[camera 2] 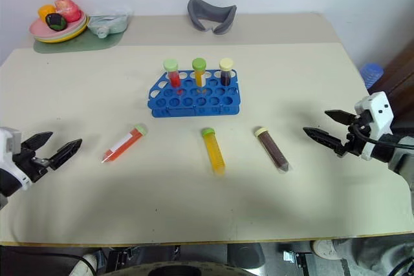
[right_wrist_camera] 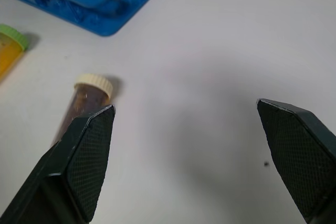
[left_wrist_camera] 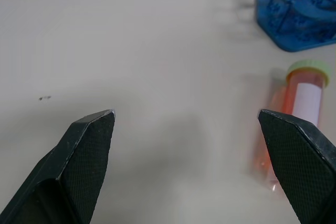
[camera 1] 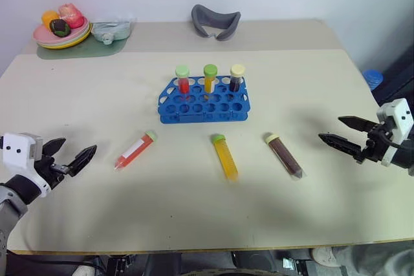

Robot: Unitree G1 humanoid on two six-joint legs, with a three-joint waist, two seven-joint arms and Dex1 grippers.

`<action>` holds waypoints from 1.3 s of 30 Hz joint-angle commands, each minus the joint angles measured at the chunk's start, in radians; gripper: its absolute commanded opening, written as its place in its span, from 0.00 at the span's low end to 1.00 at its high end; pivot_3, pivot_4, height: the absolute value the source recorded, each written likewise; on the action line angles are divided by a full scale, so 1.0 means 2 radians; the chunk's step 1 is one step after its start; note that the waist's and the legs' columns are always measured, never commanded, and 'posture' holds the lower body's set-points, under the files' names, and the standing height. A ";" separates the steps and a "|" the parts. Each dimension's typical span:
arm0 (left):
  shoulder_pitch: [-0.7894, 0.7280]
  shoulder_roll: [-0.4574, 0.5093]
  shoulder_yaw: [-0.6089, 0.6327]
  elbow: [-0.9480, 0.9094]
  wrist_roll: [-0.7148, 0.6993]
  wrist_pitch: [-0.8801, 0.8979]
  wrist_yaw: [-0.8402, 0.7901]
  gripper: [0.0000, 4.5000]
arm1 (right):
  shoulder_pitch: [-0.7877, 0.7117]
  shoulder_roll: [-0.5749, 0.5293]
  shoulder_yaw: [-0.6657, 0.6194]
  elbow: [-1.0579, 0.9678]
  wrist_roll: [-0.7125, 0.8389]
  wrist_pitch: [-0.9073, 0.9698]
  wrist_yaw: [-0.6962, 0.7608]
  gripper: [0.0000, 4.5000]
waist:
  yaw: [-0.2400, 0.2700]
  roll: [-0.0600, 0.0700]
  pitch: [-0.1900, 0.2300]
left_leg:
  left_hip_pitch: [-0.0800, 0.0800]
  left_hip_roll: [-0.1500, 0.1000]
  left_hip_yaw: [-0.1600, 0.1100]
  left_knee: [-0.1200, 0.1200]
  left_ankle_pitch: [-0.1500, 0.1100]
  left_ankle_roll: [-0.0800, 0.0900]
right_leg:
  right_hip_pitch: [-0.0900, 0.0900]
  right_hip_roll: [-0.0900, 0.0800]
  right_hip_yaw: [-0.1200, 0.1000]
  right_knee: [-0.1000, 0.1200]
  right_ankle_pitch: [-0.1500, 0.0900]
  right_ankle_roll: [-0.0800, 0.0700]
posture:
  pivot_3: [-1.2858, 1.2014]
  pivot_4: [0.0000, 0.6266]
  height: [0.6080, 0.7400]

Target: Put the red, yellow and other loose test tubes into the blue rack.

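Lying just ahead of left gripper point(camera 1: 71, 156) fingers, wide open, empty: red tube point(camera 1: 135, 150), cap pointing away toward blue rack point(camera 1: 204, 101); right gripper point(camera 1: 339, 130) equally open, empty, brown tube point(camera 1: 283, 154) nearest

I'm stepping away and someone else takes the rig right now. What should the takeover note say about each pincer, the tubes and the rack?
Left pincer: open, empty, hovering over the table left of the red tube.
Right pincer: open, empty, right of the brown tube.
Blue rack: mid-table, three capped tubes standing in its back row: red, yellow and dark.
Loose, lying flat in front of the rack: red tube on the left, yellow tube in the middle, brown tube on the right.
Done: no loose tube picked up yet.
Left: all three loose tubes go into the rack.
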 commanded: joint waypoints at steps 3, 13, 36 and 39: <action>0.000 -0.006 0.007 -0.017 0.000 -0.011 0.007 0.99 | -0.018 -0.007 0.009 -0.016 0.000 0.004 -0.001 0.98 | 0.000 0.000 0.000 | 0.000 0.000 0.000 0.000 0.000 0.000 | 0.000 0.000 0.000 0.000 0.000 0.000 | 0.52 0.24 1.00; -0.038 -0.001 -0.016 -0.035 -0.019 -0.010 -0.005 0.99 | -0.018 -0.013 0.011 -0.085 0.011 0.066 -0.045 0.98 | 0.004 0.000 0.000 | 0.000 0.000 0.000 0.000 0.000 0.000 | 0.000 0.000 0.000 0.000 0.000 0.000 | 0.52 0.24 1.00; -0.202 -0.015 -0.371 -0.047 0.049 -0.084 -0.158 0.99 | -0.146 0.075 0.072 -0.303 0.198 0.522 -0.450 0.98 | 0.009 0.001 0.000 | -0.004 0.000 0.000 0.001 -0.001 0.002 | -0.004 0.000 0.001 0.000 0.000 0.000 | 0.52 0.24 1.00; -0.189 -0.013 -0.374 -0.053 0.054 -0.090 -0.163 0.99 | -0.155 0.076 0.094 -0.283 0.237 0.522 -0.512 0.98 | 0.009 0.001 0.000 | -0.005 0.000 0.000 0.001 -0.001 0.002 | -0.004 0.000 0.000 0.000 0.000 0.000 | 0.52 0.24 1.00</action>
